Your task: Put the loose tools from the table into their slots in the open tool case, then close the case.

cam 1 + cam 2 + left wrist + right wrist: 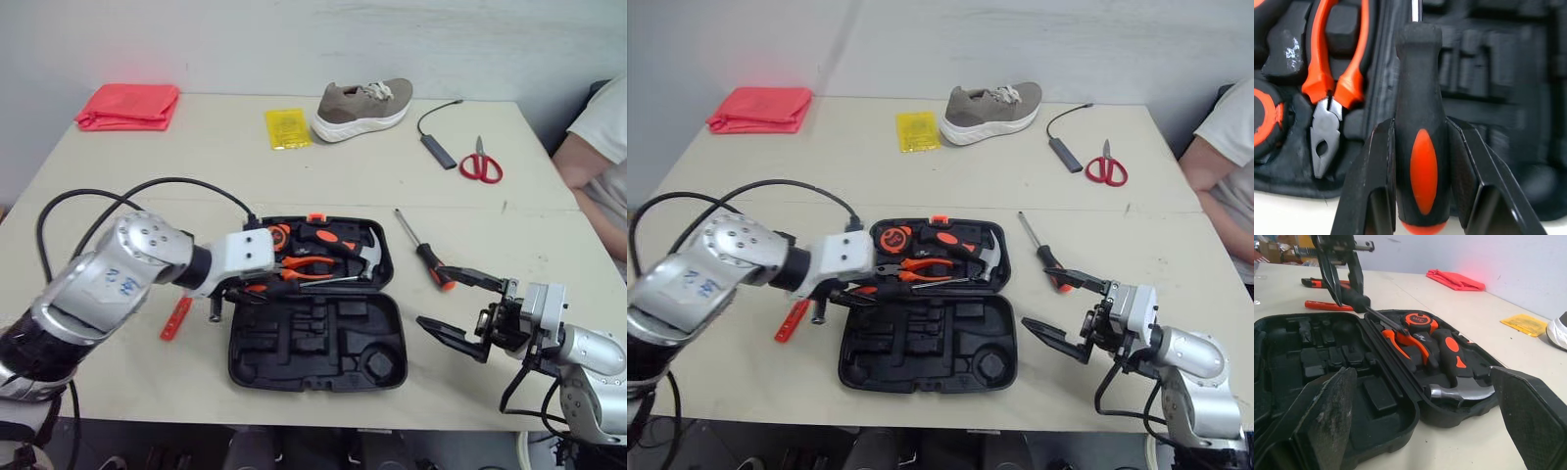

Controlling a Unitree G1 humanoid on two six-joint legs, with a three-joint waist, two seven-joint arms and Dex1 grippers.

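I'd call this roughly the halfway mark. The tool case (313, 357) lies flat open near the front of the surface (147, 176). Its far half already has the tape measure (890, 238), the pliers (309, 266) and the hammer (367, 257) sitting in their beds. The near half is just bare moulded slots as far as I can see.

The left gripper (1419, 127) is clamped on a black screwdriver (1418, 73) with an orange inlay, pinching the fat part of the handle. It's at the case's left edge, with the shaft pointing in along the hinge line. My guess is this one is about to be seated. It isn't down in a slot yet, and I can't tell which slot it's headed for.

The right gripper (431, 294) hangs low just off the case's right side, fingers wide apart with nothing between them.

What's left, by my reckoning:
- **Second screwdriver:** the second screwdriver (419, 247) lies loose on the surface to the right of the case, just beyond the right gripper.
- **Slim red tool:** the slim red tool (176, 318) lies to the left of the case, beside the left arm. I can't make out what it is.
- **Closing the case:** the lid has to fold shut once everything is in.

The red scissors (480, 164) and the shoe (362, 108) further back don't look like kit pieces to me.
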